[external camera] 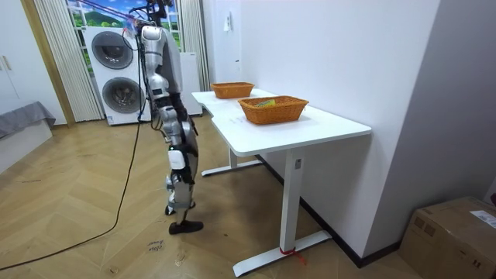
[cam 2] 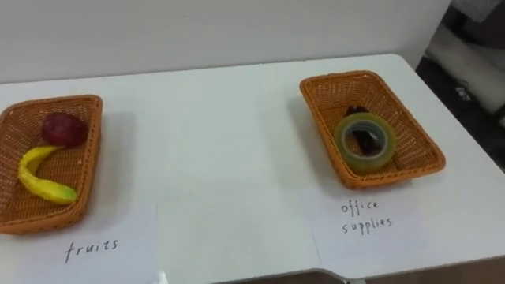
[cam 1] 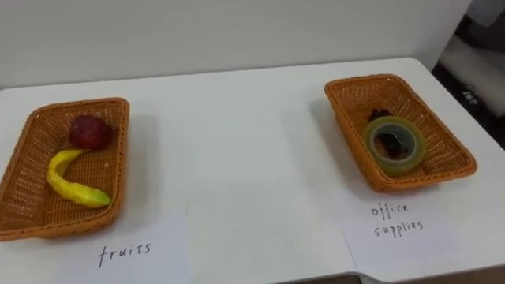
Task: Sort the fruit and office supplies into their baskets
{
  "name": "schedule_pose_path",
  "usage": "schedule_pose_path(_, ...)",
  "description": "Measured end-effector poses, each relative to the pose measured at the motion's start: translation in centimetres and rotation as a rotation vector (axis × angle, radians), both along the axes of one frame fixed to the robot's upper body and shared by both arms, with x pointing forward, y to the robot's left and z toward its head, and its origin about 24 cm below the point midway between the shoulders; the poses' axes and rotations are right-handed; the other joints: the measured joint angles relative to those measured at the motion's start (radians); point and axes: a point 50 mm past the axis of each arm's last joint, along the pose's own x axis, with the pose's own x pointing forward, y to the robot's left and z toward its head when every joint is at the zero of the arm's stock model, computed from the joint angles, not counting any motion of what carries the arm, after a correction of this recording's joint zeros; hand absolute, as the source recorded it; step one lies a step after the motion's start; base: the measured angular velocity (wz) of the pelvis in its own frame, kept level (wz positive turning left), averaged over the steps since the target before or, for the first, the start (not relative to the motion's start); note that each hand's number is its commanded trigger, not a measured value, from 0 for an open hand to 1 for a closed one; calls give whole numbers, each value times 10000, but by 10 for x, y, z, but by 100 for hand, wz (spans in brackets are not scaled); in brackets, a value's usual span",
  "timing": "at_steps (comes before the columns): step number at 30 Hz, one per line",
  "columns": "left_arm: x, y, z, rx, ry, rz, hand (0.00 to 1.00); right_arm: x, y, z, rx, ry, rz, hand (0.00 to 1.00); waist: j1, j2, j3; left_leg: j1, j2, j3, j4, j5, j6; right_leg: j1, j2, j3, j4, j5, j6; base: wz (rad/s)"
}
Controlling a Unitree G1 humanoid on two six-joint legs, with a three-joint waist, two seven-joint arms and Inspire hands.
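Note:
Two wicker baskets stand on the white table (cam 1: 252,158). The left basket (cam 1: 24,150), behind a paper label reading fruits (cam 1: 124,252), holds a yellow banana (cam 1: 71,185) and a dark red fruit (cam 1: 89,132). The right basket (cam 1: 454,142), behind a label reading office supplies (cam 1: 398,219), holds a roll of clear tape (cam 1: 394,167) lying flat and a small dark item (cam 1: 380,114) behind it. In the room view I stand a step back from the table's long side, and my left hand (external camera: 172,122) hangs by my hip, too small to read.
The table's right end (cam 1: 465,87) drops off just past the right basket. Two stacked washing machines (external camera: 116,74) stand behind me, and a cardboard box (external camera: 457,232) sits on the floor beyond the table's right end.

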Motion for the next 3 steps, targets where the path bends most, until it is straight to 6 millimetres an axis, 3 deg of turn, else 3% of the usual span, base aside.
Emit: schedule_pose_path(3,-2,0,0,-13,50,-16,0,2,4,-1,282,-81,637,0,147,7,10,52,10,-61,-17,-16,-22,120,5,-69,-41,-14,-9,6)
